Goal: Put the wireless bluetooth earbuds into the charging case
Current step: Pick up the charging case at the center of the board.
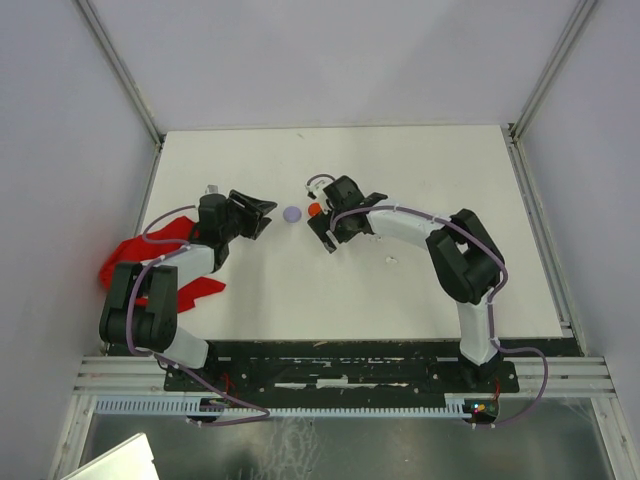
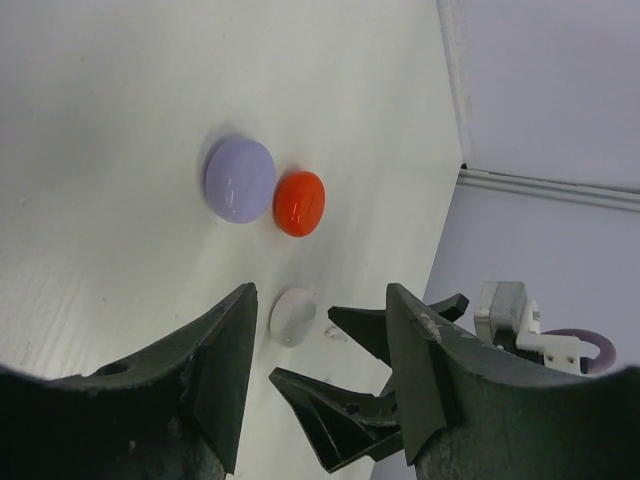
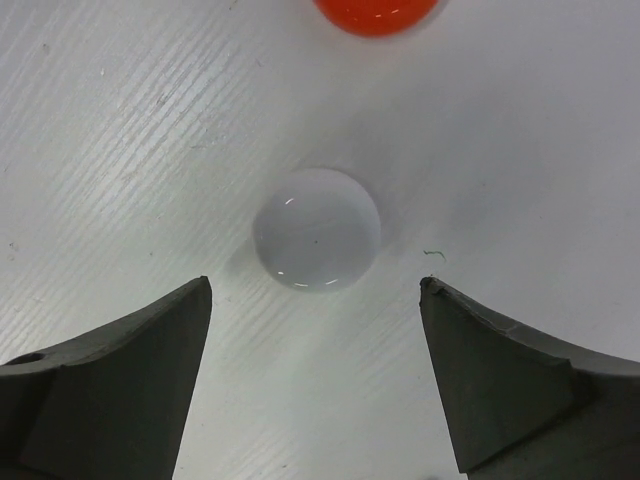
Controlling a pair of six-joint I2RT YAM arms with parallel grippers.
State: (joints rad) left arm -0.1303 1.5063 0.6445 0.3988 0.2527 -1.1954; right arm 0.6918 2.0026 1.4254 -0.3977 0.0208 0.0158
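My left gripper reaches inward, jaws partly apart and empty; my right gripper faces it, tilted down, jaws spread wide.

A glossy lilac round disc is lying on the white table, just beside a glossy red-orange round disc. A pale white round disc is sitting between the black fingers of the right gripper.

Nothing legible in any view, no text, label, brand or number. The lilac round case, the red round case and the white round case under my right wrist camera all show plain glossy faces. The table is faintly marked
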